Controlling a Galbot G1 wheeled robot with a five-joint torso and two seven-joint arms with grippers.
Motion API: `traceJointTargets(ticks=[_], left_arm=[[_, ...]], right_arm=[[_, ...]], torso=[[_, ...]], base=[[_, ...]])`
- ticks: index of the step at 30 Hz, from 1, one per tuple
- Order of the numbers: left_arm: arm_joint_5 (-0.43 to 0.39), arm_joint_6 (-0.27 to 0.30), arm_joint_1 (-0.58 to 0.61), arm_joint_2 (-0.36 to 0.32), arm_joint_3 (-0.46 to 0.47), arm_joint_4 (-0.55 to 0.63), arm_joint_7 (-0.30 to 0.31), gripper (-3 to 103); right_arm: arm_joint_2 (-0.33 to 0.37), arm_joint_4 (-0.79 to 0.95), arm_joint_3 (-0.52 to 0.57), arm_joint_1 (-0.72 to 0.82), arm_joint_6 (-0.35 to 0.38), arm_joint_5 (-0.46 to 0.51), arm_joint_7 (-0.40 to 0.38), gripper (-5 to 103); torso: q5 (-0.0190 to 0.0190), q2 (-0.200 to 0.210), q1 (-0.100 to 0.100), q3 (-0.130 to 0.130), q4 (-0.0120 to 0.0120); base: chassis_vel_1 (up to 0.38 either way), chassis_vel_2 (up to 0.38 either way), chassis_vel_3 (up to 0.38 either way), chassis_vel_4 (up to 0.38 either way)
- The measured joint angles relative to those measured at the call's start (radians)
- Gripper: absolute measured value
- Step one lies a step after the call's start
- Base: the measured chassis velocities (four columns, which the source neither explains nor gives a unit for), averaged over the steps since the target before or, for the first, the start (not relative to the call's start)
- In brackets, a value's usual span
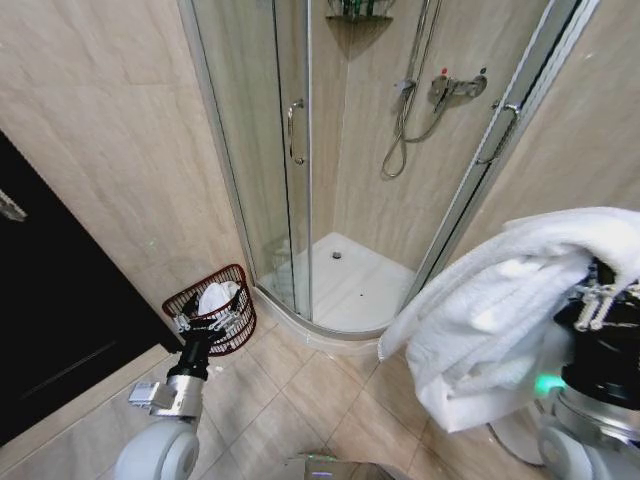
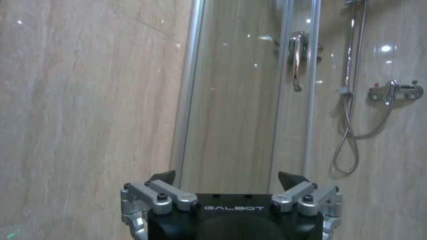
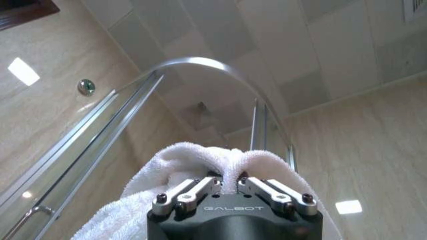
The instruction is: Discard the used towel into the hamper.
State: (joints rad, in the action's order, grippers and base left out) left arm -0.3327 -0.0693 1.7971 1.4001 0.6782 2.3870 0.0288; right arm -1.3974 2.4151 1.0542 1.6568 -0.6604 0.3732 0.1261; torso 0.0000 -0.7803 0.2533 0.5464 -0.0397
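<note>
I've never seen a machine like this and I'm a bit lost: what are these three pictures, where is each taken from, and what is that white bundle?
It is a wheeled robot with two arms, standing in a tiled bathroom beside a glass shower cabin. The wide picture comes from a camera on its head, looking down and forward. The other two come from cameras on its wrists, each looking along its own hand.

The white bundle is a towel. The right gripper holds it raised: in the right wrist view its fingers are pinched shut on a fold, with the ceiling behind.

The left gripper holds nothing; its fingers stand apart, pointing at the shower door. In the head view that arm reaches low on the left, just in front of the hamper, a small reddish-brown openwork basket on the floor by the wall. Something white already lies inside it.
</note>
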Motion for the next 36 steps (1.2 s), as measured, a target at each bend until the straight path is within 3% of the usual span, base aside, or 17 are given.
traceJointTargets(ticks=[36], left_arm=[[0.000,0.000,0.000,0.000,0.000,0.000,0.000,100]], right_arm=[[0.022,0.032,0.043,0.024,0.005,0.035,-0.020,8]], torso=[[0.0000,-0.086,0.037,0.049,0.0000]], base=[[0.000,0.000,0.000,0.000]])
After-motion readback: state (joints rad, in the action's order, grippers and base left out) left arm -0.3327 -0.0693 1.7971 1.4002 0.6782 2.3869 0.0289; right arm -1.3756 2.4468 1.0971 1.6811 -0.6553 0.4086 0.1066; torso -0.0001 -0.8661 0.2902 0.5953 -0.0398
